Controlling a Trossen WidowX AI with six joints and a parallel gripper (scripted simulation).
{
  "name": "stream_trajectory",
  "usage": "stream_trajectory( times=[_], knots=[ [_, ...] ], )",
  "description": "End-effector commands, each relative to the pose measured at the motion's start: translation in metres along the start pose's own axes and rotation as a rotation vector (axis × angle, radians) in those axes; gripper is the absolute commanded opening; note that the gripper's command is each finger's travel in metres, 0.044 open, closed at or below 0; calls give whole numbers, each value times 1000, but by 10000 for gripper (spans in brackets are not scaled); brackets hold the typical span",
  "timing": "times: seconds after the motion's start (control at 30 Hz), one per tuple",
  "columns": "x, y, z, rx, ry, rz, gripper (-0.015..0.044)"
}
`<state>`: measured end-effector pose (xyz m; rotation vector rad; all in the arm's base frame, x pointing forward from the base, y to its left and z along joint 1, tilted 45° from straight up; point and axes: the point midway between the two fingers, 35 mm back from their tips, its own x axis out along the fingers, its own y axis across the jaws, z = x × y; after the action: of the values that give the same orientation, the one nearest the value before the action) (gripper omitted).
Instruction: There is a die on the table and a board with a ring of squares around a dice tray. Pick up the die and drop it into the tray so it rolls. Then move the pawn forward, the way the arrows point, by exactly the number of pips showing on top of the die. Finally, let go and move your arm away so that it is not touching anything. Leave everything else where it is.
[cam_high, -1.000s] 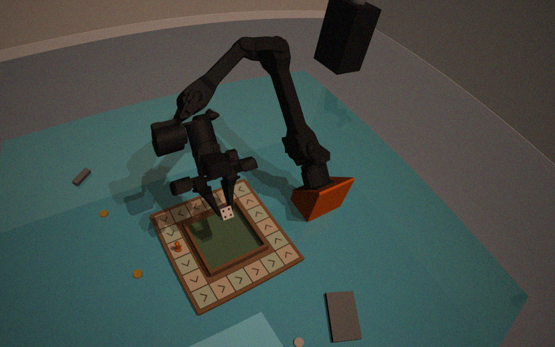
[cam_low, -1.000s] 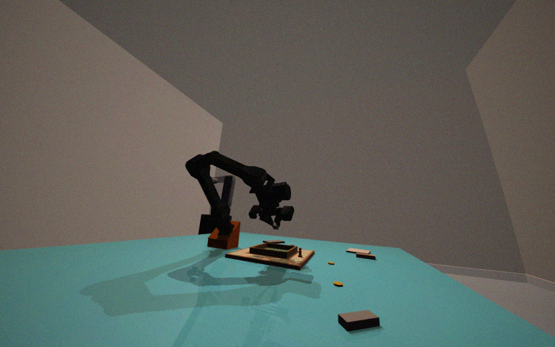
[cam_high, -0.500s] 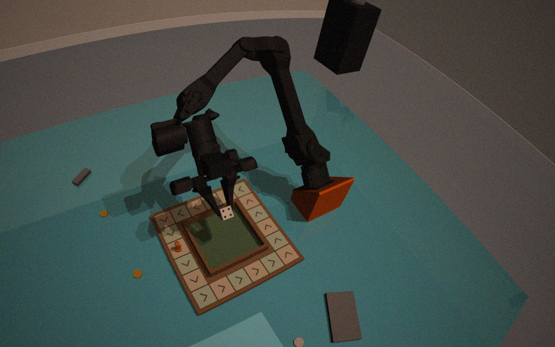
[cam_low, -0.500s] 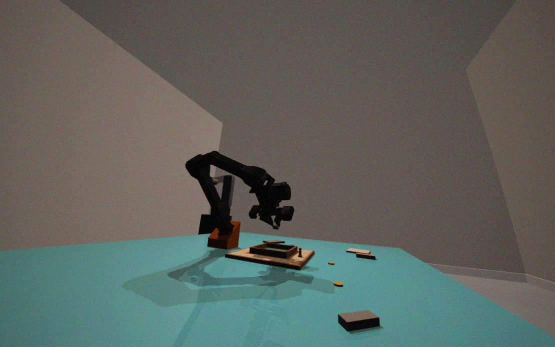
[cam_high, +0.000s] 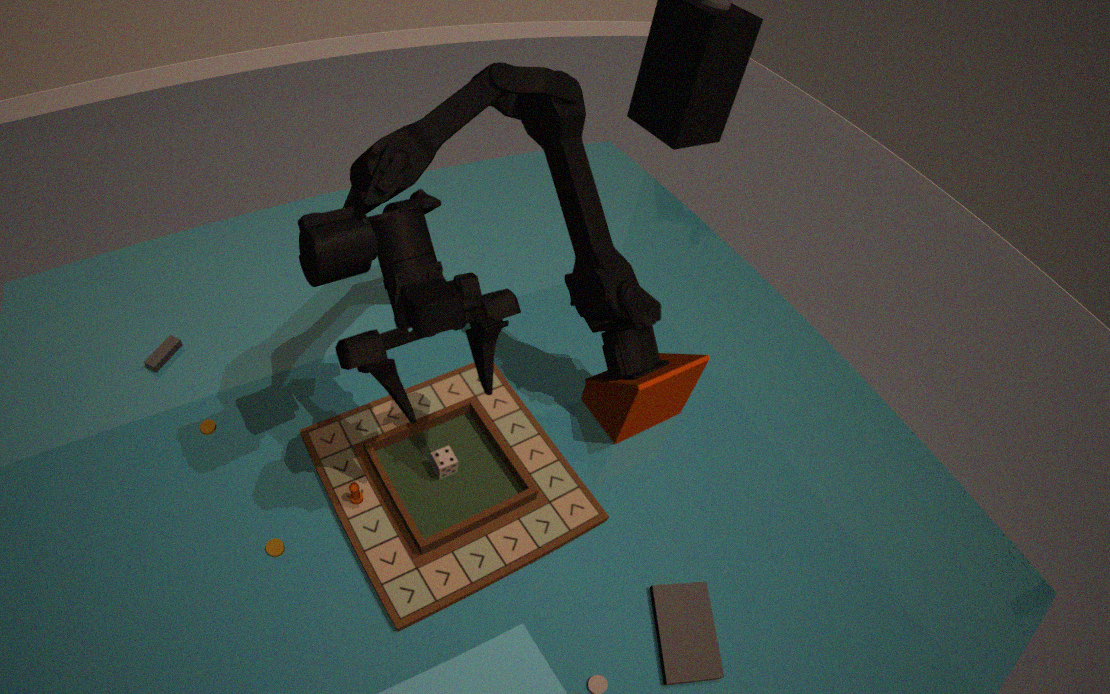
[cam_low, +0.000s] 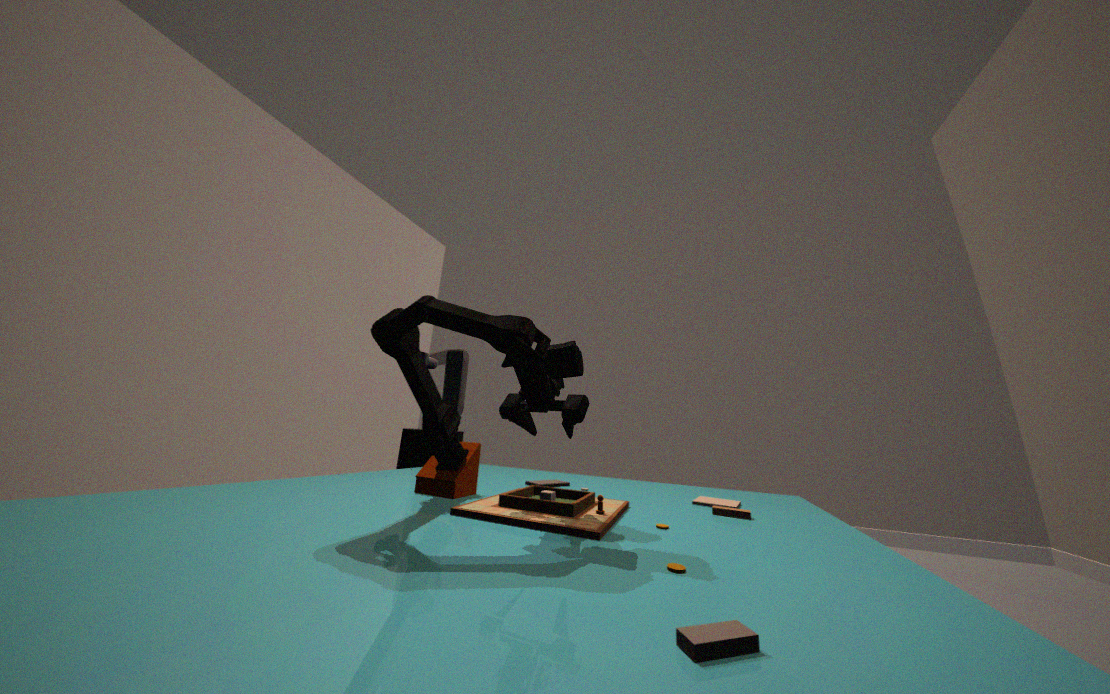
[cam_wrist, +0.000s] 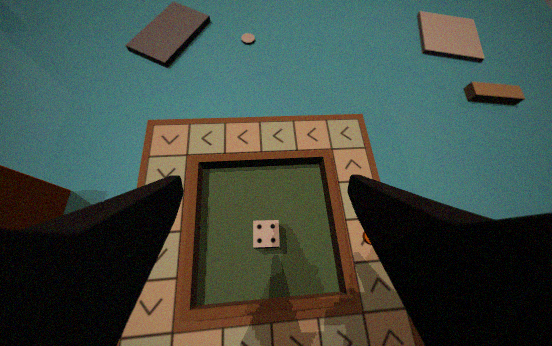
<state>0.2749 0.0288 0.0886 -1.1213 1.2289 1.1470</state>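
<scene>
The white die (cam_high: 444, 461) (cam_low: 547, 495) (cam_wrist: 266, 234) is inside the dice tray (cam_high: 478, 521) (cam_low: 544, 502) (cam_wrist: 186, 270), with a two-by-two pattern of pips on top. Whether it is fully still cannot be told. My gripper (cam_high: 451, 407) (cam_low: 553, 434) (cam_wrist: 267, 183) is wide open and empty, above the tray. The orange pawn (cam_high: 356, 493) (cam_low: 600, 504) stands upright on the board (cam_high: 478, 558) (cam_low: 523, 520) (cam_wrist: 255, 119), on the left side in the top view, the third square counting from the far left corner. In the wrist view the right finger mostly hides the pawn.
Two yellow discs (cam_high: 207, 426) (cam_high: 275, 547) lie left of the board. A small block (cam_high: 163, 353) (cam_low: 717, 639) lies farther out. A brown slab (cam_high: 685, 632) (cam_wrist: 169, 34), a pale disc (cam_high: 597, 684) (cam_wrist: 248, 38), a pale slab (cam_wrist: 451, 36) and a brown bar (cam_wrist: 495, 93) lie beyond the board.
</scene>
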Motion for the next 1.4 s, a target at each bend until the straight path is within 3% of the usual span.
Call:
stream_trajectory(
  times=[0.0, 0.17, 0.23, 0.4, 0.5, 0.7, 1.07, 1.27, 1.37],
  knots=[
    [19, 4, -3, 28, 213, 65, 440],
    [41, 1, -10, 6, 737, 11, 440],
    [42, -1, -9, -8, 803, -17, 440],
    [44, 4, -8, -5, 720, 32, 440],
    [44, -4, -9, 143, 724, -29, 361],
    [45, -40, -13, 746, 706, -285, 204],
    [48, -101, -30, 1824, 500, -768, 200],
    [48, -117, -38, 2152, 378, -928, 200],
    [48, -118, -39, 2166, 372, -935, 200]
  ],
)
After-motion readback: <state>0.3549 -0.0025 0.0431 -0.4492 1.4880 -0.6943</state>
